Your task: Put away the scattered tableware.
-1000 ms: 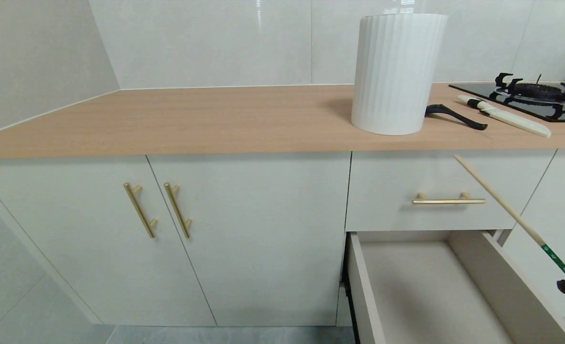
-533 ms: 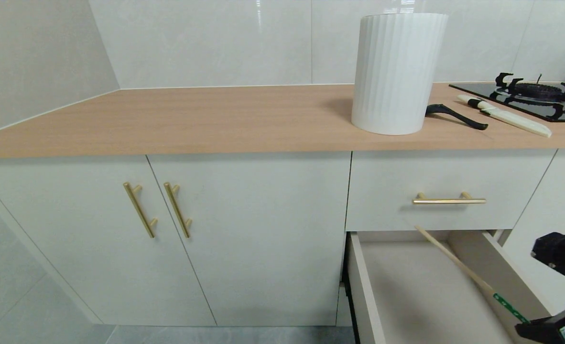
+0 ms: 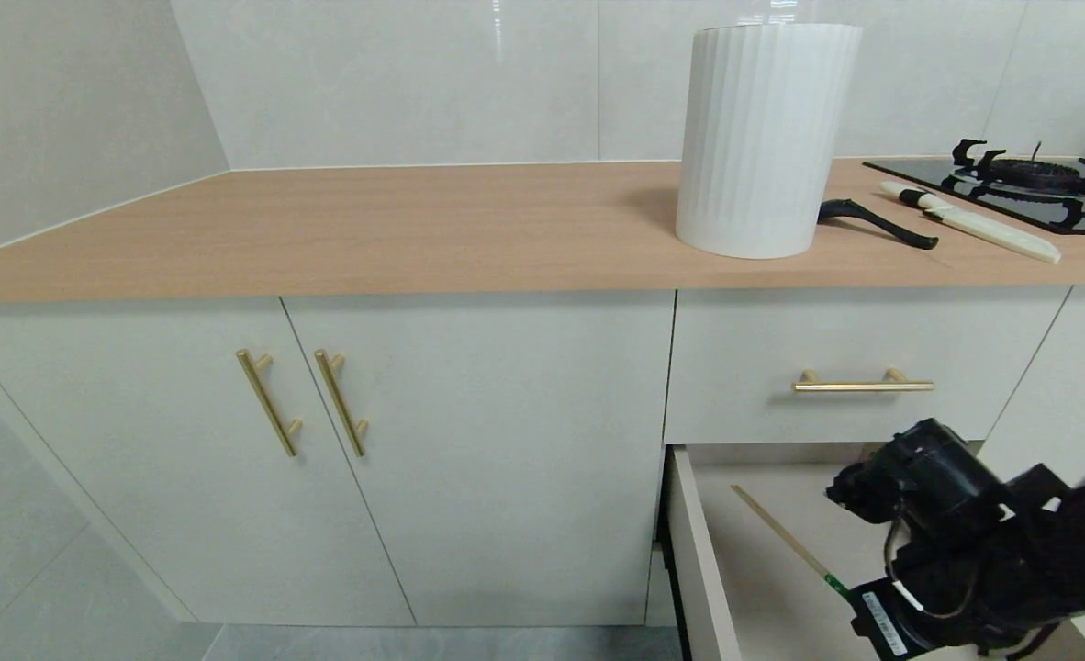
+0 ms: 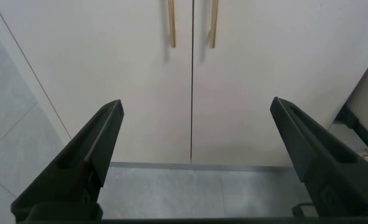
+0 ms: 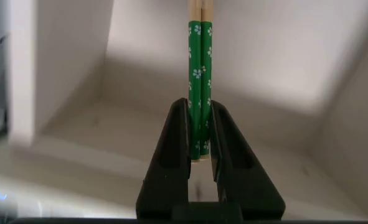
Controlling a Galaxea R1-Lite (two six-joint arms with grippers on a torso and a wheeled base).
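Chopsticks point(image 3: 781, 534) — tips inside open drawer point(image 3: 695, 551)

Bright light is falling on the countertop and cabinet fronts. High above the right gripper point(image 5: 199, 124), glare is streaking the wall tiles point(image 3: 497, 23) and the white canister point(image 3: 763, 138) is casting a soft shadow on the countertop point(image 3: 414, 229); around it, the drawer point(image 3: 694, 551) is lying shaded behind brightly lit chopsticks point(image 5: 200, 62).

The right hand point(image 3: 864, 613), clamped on the chopsticks point(image 3: 786, 539), has dropped from beside the open drawer point(image 3: 695, 551) to down inside it, and the chopsticks, which slanted up well above the drawer, now lie low over its floor.
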